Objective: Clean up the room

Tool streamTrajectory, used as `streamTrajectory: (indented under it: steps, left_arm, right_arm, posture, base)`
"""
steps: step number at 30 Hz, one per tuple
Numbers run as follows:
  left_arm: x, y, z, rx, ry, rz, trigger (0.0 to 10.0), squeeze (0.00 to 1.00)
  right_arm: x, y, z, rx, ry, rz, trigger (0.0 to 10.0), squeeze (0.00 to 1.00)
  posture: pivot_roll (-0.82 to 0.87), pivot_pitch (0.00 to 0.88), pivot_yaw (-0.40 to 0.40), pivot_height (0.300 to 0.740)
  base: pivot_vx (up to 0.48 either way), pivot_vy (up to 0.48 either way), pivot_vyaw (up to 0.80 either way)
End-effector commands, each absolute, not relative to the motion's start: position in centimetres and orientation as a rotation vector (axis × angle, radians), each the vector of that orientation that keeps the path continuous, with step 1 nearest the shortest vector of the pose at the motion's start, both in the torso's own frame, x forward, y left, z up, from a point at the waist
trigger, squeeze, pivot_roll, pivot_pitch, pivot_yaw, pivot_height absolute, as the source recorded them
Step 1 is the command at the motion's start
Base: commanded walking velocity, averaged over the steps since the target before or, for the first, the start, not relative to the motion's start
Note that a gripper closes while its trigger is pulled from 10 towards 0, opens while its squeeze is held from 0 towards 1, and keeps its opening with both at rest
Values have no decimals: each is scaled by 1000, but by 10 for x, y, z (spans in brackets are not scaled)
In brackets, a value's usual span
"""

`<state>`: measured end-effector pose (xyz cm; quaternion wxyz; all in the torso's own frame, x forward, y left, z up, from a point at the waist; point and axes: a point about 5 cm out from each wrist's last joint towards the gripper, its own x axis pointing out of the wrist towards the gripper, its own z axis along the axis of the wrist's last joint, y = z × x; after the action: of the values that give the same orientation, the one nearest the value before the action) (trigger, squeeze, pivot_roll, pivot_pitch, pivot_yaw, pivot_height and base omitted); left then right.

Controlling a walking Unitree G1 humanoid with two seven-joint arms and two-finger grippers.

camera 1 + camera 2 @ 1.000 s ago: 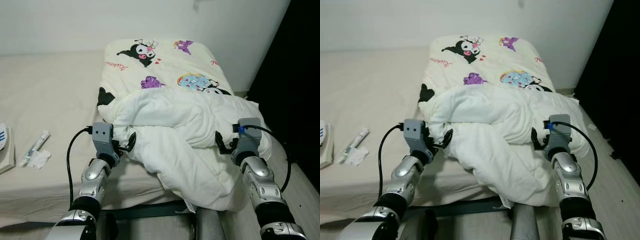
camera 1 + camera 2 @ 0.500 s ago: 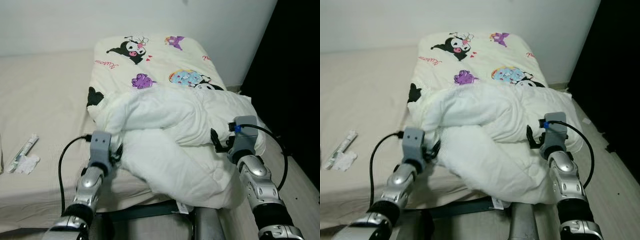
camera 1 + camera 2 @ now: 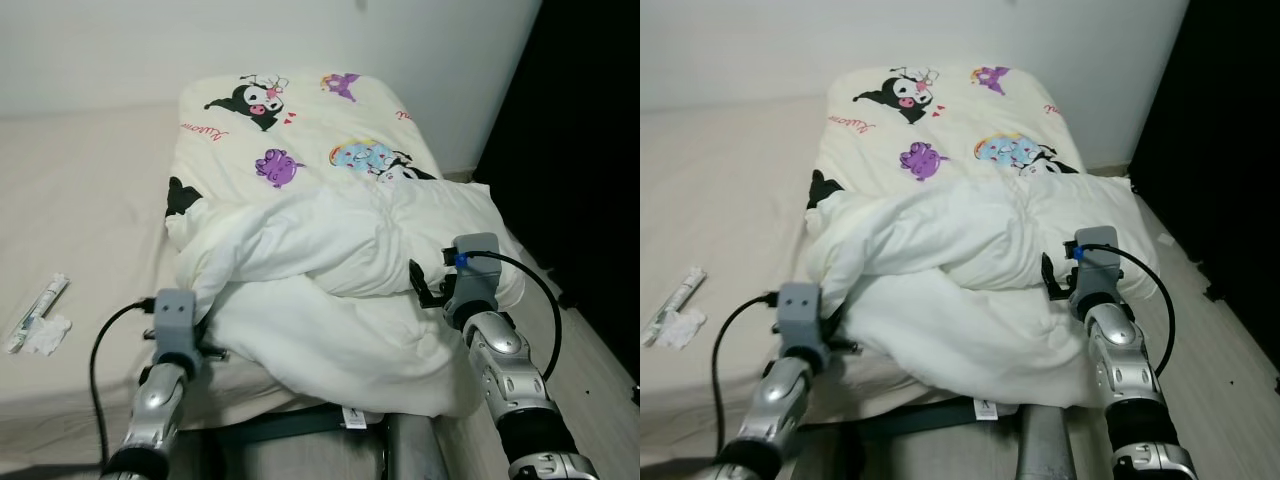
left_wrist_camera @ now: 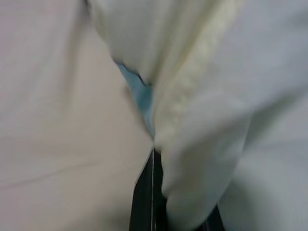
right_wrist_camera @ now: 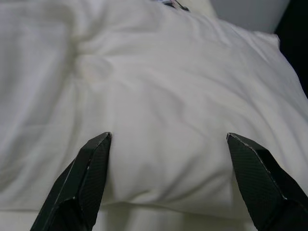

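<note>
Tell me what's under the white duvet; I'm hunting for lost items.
Under the white duvet beige mattress, printed cover and a bit of light blue show at its edges; anything beneath its bulk is hidden.

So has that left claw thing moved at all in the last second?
Yes. The left gripper has pulled back toward the robot and down along the quilt, from up by its folded edge to the lower corner.

My arms are jointed silver metal with grey boxy wrist housings, looping black cables, a blue connector, and black textured fingers (image 5: 91, 173).
</note>
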<state>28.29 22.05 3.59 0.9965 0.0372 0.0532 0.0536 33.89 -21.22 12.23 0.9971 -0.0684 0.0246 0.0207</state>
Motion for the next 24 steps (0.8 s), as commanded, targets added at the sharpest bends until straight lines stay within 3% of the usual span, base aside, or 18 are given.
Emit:
streamTrajectory:
  steps: [1,6,13,22,24]
  left_arm:
    - [264,245,23,82,179,198,0,0]
    - [234,261,11,83,229,275,0,0]
    - [202,264,7,93,250,294,0,0]
    - [186,260,38,88,176,301,0,0]
    - [185,257,65,76,111,300,0,0]
  right_arm:
    - [336,-209,114,-140,87,47,10000,0]
    - [335,-207,112,-137,89,49,10000,0]
    - [335,-204,109,-144,101,66,10000,0]
    - [338,-202,109,-149,109,78,10000,0]
    - [340,-198,106,-156,123,95,10000,0]
  posture:
    - [-75,146,70,465]
    - [-61,144,76,465]
    - [-48,132,77,465]
    - [-27,124,75,465]
    - [-15,125,72,465]
  base:
    - [0,0,0]
    - [0,0,0]
    - [0,0,0]
    - [0,0,0]
    - [0,0,0]
